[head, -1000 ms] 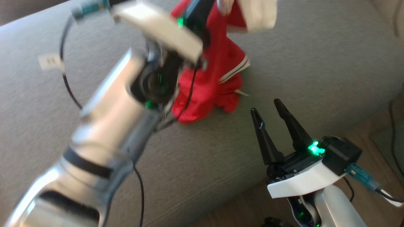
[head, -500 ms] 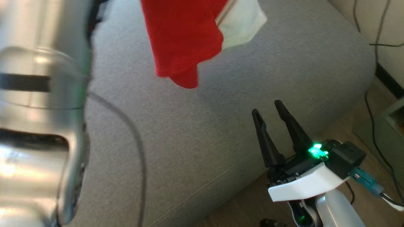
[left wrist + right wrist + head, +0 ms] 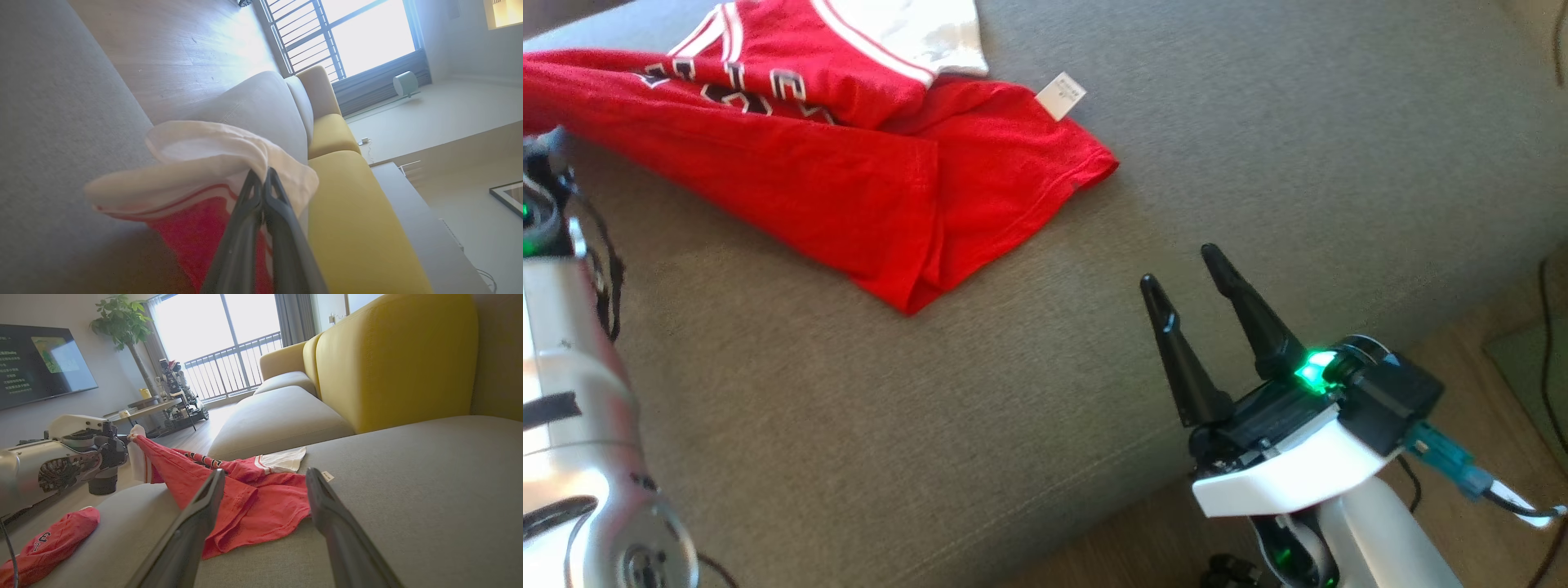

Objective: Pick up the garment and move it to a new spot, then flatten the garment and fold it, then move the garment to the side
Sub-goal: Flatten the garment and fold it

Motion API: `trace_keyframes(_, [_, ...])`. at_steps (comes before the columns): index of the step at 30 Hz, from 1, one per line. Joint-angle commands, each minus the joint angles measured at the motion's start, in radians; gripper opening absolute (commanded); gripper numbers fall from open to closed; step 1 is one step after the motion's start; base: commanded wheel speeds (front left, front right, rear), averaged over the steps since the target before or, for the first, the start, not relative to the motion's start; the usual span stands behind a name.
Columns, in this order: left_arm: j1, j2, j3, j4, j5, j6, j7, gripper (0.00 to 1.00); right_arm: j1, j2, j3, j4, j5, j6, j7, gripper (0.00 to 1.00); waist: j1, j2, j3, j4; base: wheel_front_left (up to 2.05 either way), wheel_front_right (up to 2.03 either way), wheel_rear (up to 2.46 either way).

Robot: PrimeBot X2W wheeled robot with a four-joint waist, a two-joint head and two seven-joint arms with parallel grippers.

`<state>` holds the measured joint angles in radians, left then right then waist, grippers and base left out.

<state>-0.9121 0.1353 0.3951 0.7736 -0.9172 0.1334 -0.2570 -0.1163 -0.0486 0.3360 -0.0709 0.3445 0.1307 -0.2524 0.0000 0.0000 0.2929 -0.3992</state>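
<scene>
The garment [image 3: 849,180] is a red shirt with white trim and dark lettering, lying spread across the grey sofa cushion [image 3: 1013,392] at the upper left of the head view. In the left wrist view my left gripper [image 3: 261,173] is shut on its white-and-red edge [image 3: 196,163]. From the right wrist view that gripper [image 3: 122,443] holds one end lifted off the cushion's left side, and the cloth [image 3: 253,498] stretches down to the seat. My right gripper [image 3: 1180,265] stands open near the cushion's front edge, apart from the shirt. Nothing lies between its fingers [image 3: 265,471].
My left forearm [image 3: 564,392] fills the head view's left edge. A second piece of red cloth with lettering [image 3: 49,543] lies at the cushion's near-left corner. Yellow backrests [image 3: 392,359] rise behind the seat. Wooden floor [image 3: 1503,408] with cables lies to the right.
The head camera has shifted. The garment hung in the air half a second ago; it now lies spread on the cushion with one end still held. My right gripper stays open.
</scene>
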Motion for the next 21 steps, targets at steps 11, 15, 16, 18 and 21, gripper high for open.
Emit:
trace_keyframes(11, [0.120,0.156,-0.189,0.073,0.264,-0.203,-0.004,1.00,-0.114,-0.002,0.129,0.137,0.060,0.000,-0.009,1.00,0.0000,0.0000,0.022,0.165,0.00,0.00,0.00])
trace_keyframes(15, [0.239,0.114,-0.180,-0.158,0.409,-0.223,-0.004,1.00,-0.165,-0.002,0.070,0.289,0.241,0.000,-0.009,1.00,0.0000,0.0000,0.014,0.246,0.00,0.00,0.00])
trace_keyframes(16, [0.279,0.092,-0.183,-0.231,0.456,-0.229,-0.004,1.00,-0.179,-0.002,0.045,0.335,0.276,0.000,-0.009,1.00,0.0000,0.0000,0.011,0.270,0.00,0.00,0.00])
trace_keyframes(18, [0.321,0.067,-0.186,-0.306,0.502,-0.234,-0.004,1.00,-0.197,-0.002,0.023,0.378,0.294,0.000,-0.009,1.00,0.0000,0.0000,0.008,0.292,0.00,0.00,0.00])
trace_keyframes(21, [0.497,-0.041,-0.213,-0.564,0.651,-0.247,-0.005,1.00,-0.251,-0.002,-0.066,0.527,0.403,0.000,-0.009,1.00,0.0000,0.0000,-0.011,0.378,0.00,0.00,0.00])
